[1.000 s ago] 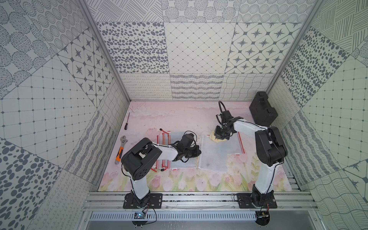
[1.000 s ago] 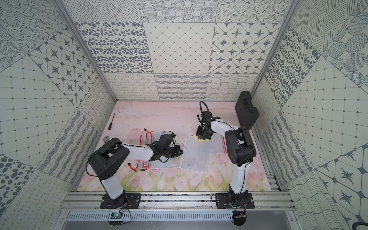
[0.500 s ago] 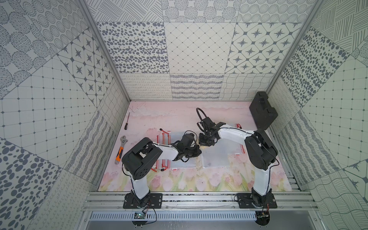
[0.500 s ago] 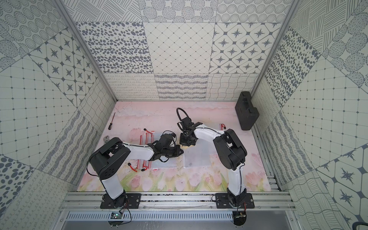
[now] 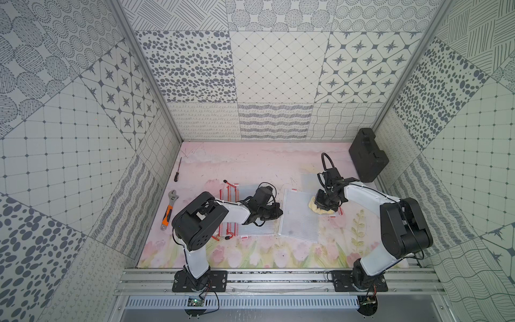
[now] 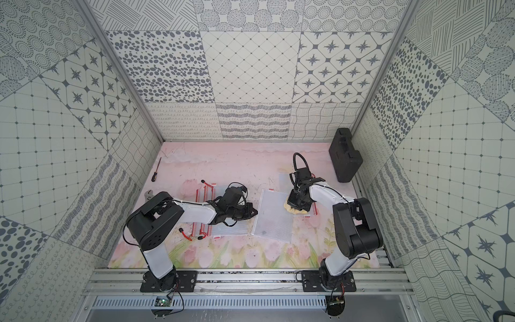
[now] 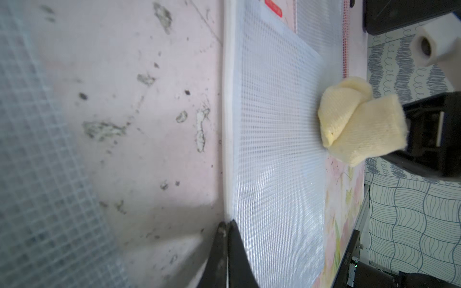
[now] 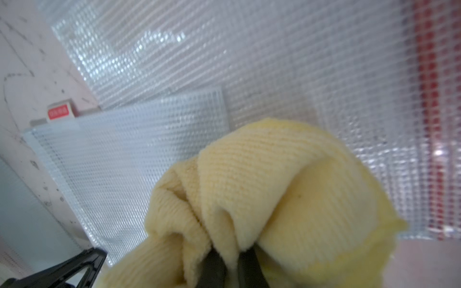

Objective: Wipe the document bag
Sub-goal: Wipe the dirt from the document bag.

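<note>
The document bag is a clear mesh sleeve with a white edge, lying flat mid-table in both top views. My left gripper is shut, and in the left wrist view its tips press against the bag's white edge. My right gripper is shut on a bunched yellow cloth. The cloth rests at the bag's far-right edge. In the right wrist view the cloth hides most of the right gripper, with the bag's mesh behind it.
A second mesh bag with red trim lies under the left arm. A third with a red zip lies beneath the right arm. An orange-handled wrench and a screwdriver lie at the left. A black case stands back right.
The right gripper swept the cloth left across the bag toward the left gripper, then back to the bag's right edge. The left gripper has stayed put.
</note>
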Action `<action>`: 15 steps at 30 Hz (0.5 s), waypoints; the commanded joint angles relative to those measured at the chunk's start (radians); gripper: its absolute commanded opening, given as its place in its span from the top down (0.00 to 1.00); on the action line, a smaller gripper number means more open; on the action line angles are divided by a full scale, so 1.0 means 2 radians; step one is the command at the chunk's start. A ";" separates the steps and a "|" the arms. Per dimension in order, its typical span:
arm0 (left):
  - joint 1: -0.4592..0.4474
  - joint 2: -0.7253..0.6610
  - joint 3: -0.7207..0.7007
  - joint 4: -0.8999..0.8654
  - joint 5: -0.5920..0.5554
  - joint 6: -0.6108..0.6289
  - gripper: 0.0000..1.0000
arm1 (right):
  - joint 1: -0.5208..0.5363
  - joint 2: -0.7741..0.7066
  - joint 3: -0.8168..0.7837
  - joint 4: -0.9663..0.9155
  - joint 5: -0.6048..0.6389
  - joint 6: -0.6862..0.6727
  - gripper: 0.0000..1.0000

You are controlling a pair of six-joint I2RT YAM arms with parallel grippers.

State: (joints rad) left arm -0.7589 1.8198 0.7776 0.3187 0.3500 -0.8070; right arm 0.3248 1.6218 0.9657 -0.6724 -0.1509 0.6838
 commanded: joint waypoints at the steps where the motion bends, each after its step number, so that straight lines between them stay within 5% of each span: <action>1: -0.001 0.020 -0.006 -0.182 -0.051 0.013 1.00 | 0.064 0.022 0.024 0.016 -0.006 0.029 1.00; 9: 0.001 0.008 -0.018 -0.181 -0.062 0.007 1.00 | 0.118 0.087 0.041 0.071 -0.059 0.056 1.00; 15: 0.004 0.009 -0.020 -0.179 -0.062 0.005 1.00 | 0.000 0.004 -0.059 0.025 -0.028 0.004 1.00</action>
State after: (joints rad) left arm -0.7574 1.8168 0.7666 0.3340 0.3508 -0.8074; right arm 0.4366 1.6810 0.9447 -0.5236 -0.2878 0.7441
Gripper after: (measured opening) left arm 0.047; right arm 0.093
